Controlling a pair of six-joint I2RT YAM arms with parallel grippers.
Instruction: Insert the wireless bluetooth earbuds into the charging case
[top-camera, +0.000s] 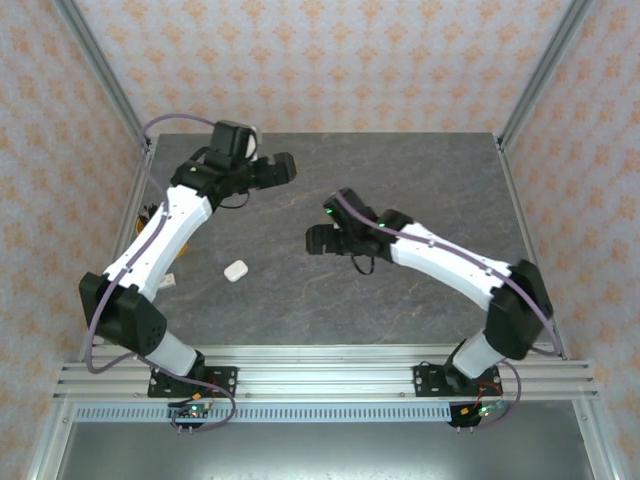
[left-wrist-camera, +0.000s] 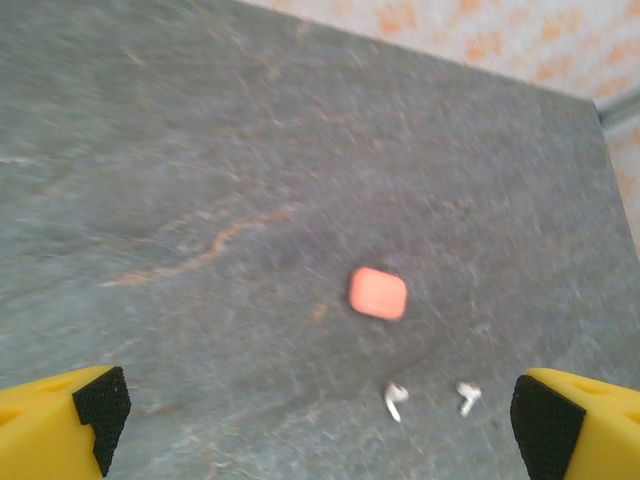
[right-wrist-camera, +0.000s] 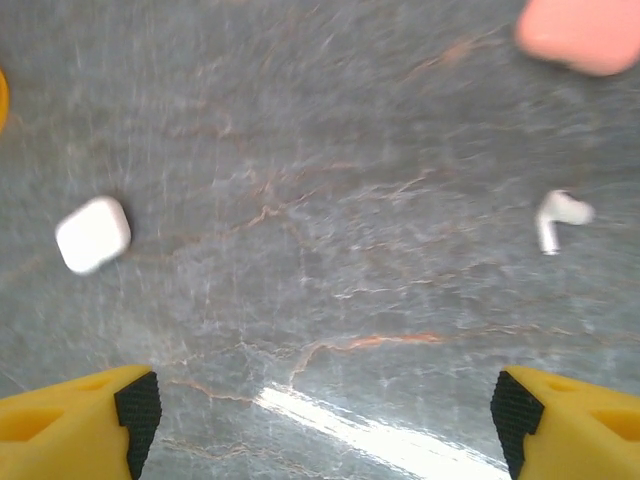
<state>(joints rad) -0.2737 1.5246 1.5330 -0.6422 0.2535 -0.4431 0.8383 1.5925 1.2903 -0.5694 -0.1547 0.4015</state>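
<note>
Top external view: the left gripper (top-camera: 280, 170) is held over the far part of the table (top-camera: 440, 170) and the right gripper (top-camera: 325, 225) over its middle. A white case (top-camera: 236, 270) lies at the near left, well apart from both.

In the left wrist view the left gripper (left-wrist-camera: 320, 425) is spread wide, with nothing between its fingers. Below it a pink case (left-wrist-camera: 378, 293) is seen, with one white earbud (left-wrist-camera: 396, 400) and another earbud (left-wrist-camera: 467, 397) lying near it, apart from each other.

In the right wrist view the right gripper (right-wrist-camera: 325, 425) is likewise wide and empty. The white case (right-wrist-camera: 93, 234) is at the left, an earbud (right-wrist-camera: 560, 215) at the right, and the pink case (right-wrist-camera: 580, 35) at the top edge.

No earbud is gripped or seated, so the task is judged to be at the approach stage. Both cases look shut, though blur prevents certainty. A lid would probably have to be raised first. After that, a fine, well-centred pinch on a tiny curved earbud is called for.
</note>
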